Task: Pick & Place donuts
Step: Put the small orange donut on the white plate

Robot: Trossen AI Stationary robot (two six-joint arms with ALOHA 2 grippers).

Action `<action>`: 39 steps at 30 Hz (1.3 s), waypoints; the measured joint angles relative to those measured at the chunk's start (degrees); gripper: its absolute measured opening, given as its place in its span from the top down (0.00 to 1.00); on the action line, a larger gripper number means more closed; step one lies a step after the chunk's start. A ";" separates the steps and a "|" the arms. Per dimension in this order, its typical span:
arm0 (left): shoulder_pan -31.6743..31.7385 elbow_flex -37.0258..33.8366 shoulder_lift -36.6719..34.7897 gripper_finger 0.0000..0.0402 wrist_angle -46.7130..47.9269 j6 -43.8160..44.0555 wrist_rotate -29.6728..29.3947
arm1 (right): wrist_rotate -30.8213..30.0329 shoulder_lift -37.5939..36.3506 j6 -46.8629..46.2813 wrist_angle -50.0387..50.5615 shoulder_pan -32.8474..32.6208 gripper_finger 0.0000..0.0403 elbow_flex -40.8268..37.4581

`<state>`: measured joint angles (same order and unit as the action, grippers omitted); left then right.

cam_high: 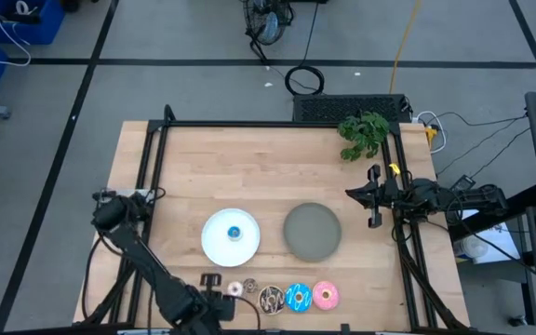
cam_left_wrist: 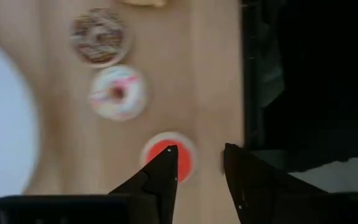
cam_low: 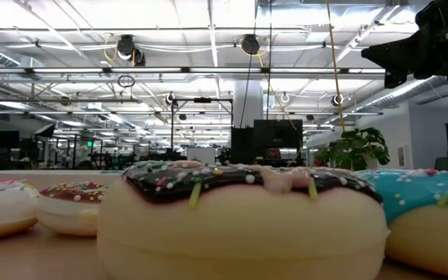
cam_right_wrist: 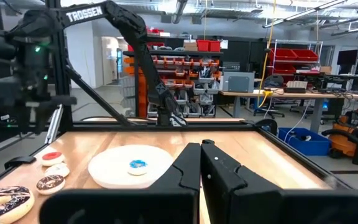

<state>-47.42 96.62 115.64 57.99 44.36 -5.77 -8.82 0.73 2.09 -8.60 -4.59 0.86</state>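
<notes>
The tiny red donut lies on the surface at the left end of the bottom-edge row, just ahead of our left gripper, jaws released; the right gripper waits clenched at right.

Glossy toy donuts are sitting on a pale, smooth wooden table.

The sprinkled brown donut and blue donut are showing shiny, plastic-looking icing over matt cream bases. The white plate is looking smooth and faintly glossy, the grey plate matt. Black metal rails are framing the wood; the left gripper fingers are appearing as matt black plastic.
</notes>
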 joint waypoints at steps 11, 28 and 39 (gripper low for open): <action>-1.85 0.00 4.61 0.66 0.71 7.33 -1.94 | -0.02 0.00 0.09 -0.11 0.01 1.00 0.00; -4.06 0.00 4.87 0.48 2.17 8.88 -4.77 | -0.07 0.00 0.55 -0.13 0.01 1.00 0.00; -4.04 -2.48 4.93 0.58 1.05 10.47 -4.75 | -0.07 0.00 0.53 -0.12 0.01 1.00 0.00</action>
<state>-51.46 94.14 120.57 59.04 54.82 -10.52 -8.88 0.73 2.61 -8.72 -4.58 0.86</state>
